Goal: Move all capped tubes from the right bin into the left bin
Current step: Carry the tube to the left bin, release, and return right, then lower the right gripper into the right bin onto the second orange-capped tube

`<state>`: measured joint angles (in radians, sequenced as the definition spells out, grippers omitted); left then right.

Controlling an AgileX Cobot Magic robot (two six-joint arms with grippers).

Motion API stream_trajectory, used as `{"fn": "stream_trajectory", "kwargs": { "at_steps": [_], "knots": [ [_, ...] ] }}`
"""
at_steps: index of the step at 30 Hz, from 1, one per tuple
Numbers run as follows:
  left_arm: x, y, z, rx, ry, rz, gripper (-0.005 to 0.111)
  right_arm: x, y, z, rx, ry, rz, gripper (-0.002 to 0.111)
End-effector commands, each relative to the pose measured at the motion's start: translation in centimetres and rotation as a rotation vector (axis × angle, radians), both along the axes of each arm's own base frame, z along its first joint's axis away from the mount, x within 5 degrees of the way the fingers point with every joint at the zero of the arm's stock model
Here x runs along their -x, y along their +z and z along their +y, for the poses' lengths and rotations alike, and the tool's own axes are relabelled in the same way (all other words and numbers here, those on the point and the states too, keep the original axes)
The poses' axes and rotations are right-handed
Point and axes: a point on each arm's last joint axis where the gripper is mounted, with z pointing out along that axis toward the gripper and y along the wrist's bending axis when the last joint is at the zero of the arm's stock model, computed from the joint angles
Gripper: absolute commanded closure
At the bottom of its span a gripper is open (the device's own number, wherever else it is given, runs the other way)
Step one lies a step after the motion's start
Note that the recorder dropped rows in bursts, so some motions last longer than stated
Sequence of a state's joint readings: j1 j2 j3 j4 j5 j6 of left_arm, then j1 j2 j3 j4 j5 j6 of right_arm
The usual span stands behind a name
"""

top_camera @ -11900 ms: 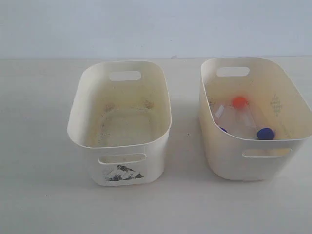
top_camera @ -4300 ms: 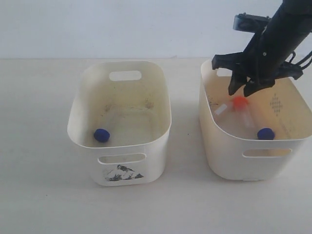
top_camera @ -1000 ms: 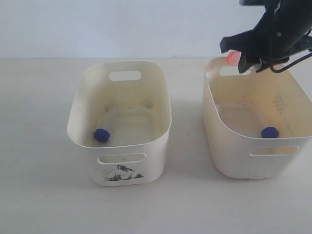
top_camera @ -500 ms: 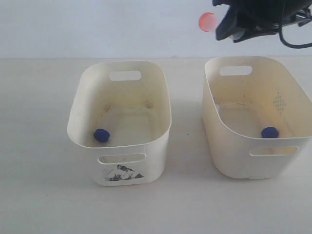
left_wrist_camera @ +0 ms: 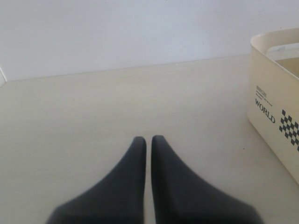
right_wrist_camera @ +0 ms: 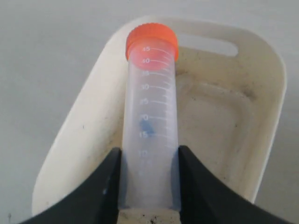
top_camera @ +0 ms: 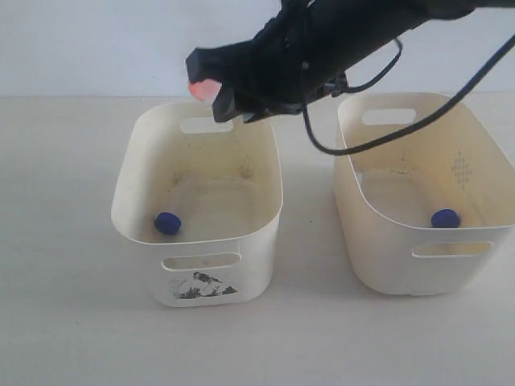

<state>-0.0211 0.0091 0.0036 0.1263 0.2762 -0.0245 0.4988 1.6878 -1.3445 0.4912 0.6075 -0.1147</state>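
The right gripper (right_wrist_camera: 149, 161) is clamping the orange-capped tube (right_wrist_camera: 149, 107) by its lower body and holding it above the far rim of the left bin (top_camera: 129, 173). The transfer step is in hand; the next move is calling for travel over the bin's interior, then a release. The first blue-capped tube (top_camera: 167, 223) is lying inside that bin; the second blue-capped tube (top_camera: 445, 218) is lying in the right bin (top_camera: 378, 257). The left gripper (left_wrist_camera: 145, 140) is sitting closed and empty.

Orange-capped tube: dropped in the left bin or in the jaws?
In the jaws: right gripper clamps the orange-capped tube over the left bin, unreleased.
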Motion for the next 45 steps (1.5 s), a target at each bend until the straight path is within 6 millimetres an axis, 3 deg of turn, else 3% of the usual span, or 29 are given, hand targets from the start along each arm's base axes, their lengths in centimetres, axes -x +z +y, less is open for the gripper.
{"fn": "stream_trajectory", "kwargs": {
  "at_steps": [1, 3, 6, 10, 13, 17, 20, 24, 29, 39, 45],
  "knots": [
    [0.0, 0.3, 0.0, 0.018, 0.001, -0.020, 0.102, -0.5, -2.8, 1.6, 0.022, 0.013, 0.064, 0.078],
    [0.0, 0.3, 0.0, 0.018, 0.001, -0.020, 0.102, -0.6, -3.8, 2.1, 0.036, 0.024, 0.093, 0.058],
    [0.0, 0.3, 0.0, 0.018, 0.001, -0.020, 0.102, -0.6, -4.3, 2.3, 0.042, 0.030, 0.105, 0.042],
    [0.0, 0.3, 0.0, 0.018, 0.001, -0.020, 0.102, -0.5, -2.8, 1.8, 0.034, 0.031, 0.070, 0.046],
    [0.0, 0.3, 0.0, 0.018, 0.001, -0.020, 0.102, -0.7, 0.1, 0.3, 0.038, 0.032, 0.008, 0.056],
    [0.0, 0.3, 0.0, 0.018, 0.001, -0.020, 0.102, -1.9, 4.1, -3.8, 0.005, -0.081, -0.062, 0.061],
    [0.0, 0.3, 0.0, 0.018, 0.001, -0.020, 0.102, -3.0, 4.7, -7.7, -0.003, -0.193, -0.041, 0.061],
    [0.0, 0.3, 0.0, 0.018, 0.001, -0.020, 0.102, -4.0, 3.0, -11.0, 0.038, -0.246, 0.072, 0.069],
    [0.0, 0.3, 0.0, 0.018, 0.001, -0.020, 0.102, -5.4, 0.0, -12.5, 0.052, -0.244, 0.182, 0.107],
    [0.0, 0.3, 0.0, 0.018, 0.001, -0.020, 0.102, -6.7, -3.7, -15.9, -0.130, -0.212, 0.405, 0.106],
    [0.0, 0.3, 0.0, 0.018, 0.001, -0.020, 0.102, -7.2, -5.3, -17.2, -0.130, -0.240, 0.449, 0.106]
  ]
}}
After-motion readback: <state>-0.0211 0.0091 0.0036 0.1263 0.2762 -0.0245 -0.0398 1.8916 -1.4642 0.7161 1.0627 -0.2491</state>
